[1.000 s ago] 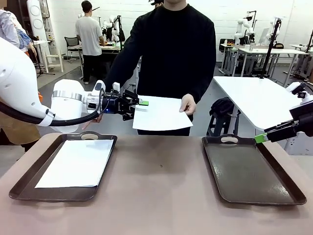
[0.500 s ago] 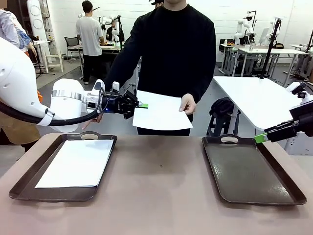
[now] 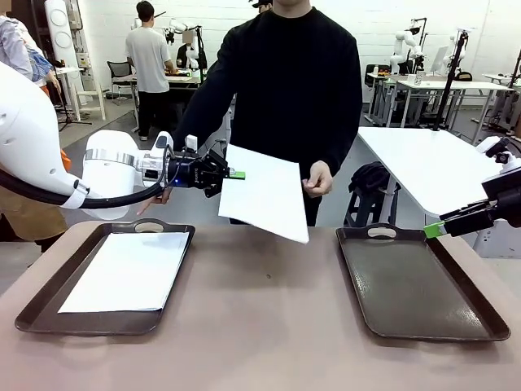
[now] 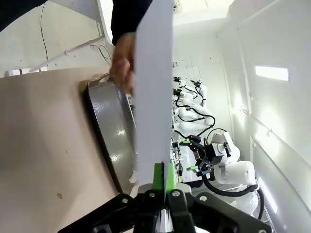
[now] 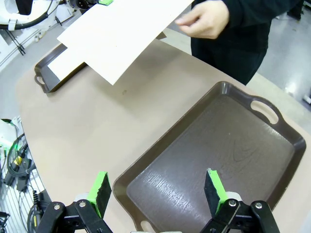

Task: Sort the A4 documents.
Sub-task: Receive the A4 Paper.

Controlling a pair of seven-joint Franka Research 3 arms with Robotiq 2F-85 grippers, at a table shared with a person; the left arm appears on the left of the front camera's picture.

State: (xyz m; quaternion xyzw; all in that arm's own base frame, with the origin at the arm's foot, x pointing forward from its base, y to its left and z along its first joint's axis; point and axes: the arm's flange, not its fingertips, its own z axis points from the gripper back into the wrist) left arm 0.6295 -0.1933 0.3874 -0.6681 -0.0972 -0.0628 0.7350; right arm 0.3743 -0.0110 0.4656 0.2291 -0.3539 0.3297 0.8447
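Brown table [image 3: 260, 326], two trays [image 3: 419, 281], left claw [image 3: 236, 174] pinching sheet [image 3: 264, 194]

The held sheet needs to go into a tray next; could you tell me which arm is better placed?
Left, probably: its gripper is shut on the sheet, between the two trays.

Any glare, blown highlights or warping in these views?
Left wrist view: upper right is overexposed and the walls bow from the wide lens. Right wrist view: sheen on the empty tray, and the table edge curves. Front view: even light, no harsh shadow around the sheet.
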